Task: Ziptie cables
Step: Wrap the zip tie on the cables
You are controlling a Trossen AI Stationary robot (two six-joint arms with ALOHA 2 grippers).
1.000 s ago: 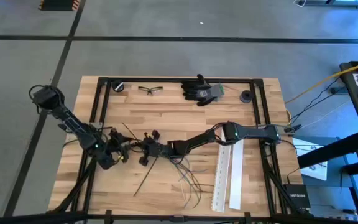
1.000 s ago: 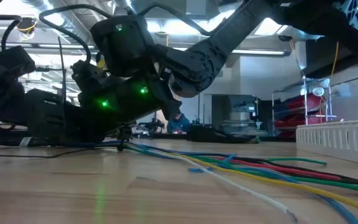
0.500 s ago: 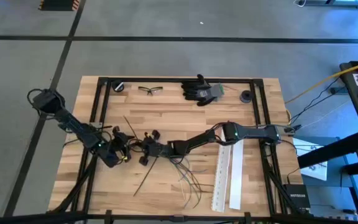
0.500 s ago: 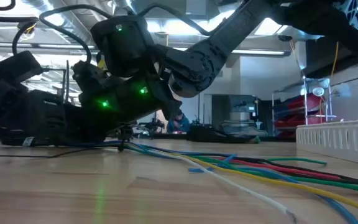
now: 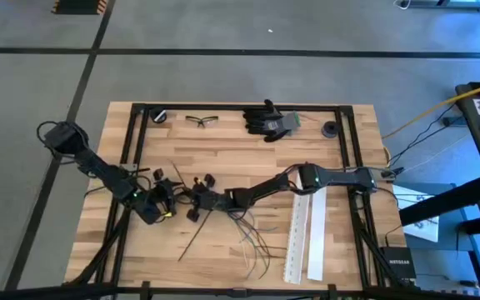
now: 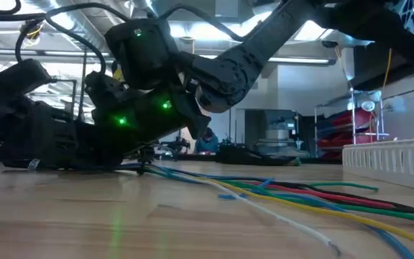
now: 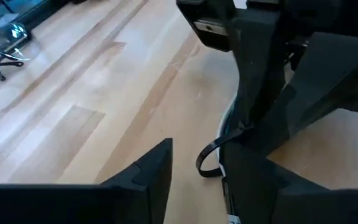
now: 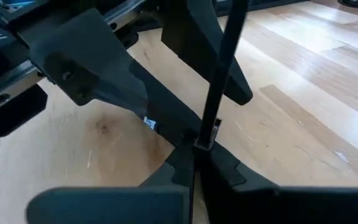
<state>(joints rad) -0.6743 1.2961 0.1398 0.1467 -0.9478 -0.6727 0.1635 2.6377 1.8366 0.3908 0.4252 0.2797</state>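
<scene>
Light wooden table point(image 5: 240, 158) is carrying thin loose multi-coloured cables point(image 5: 252, 237), fanning toward the near edge, approx. centre. Right gripper point(image 5: 197, 200) is clenching a black ziptie point(image 8: 219, 81) (strap standing upright). Left gripper point(image 5: 161, 197), fingers spread, is facing it, just beside.

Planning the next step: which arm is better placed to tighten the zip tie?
Probably left: left gripper is open at the zip tie loop; right gripper is shut on it.
</scene>
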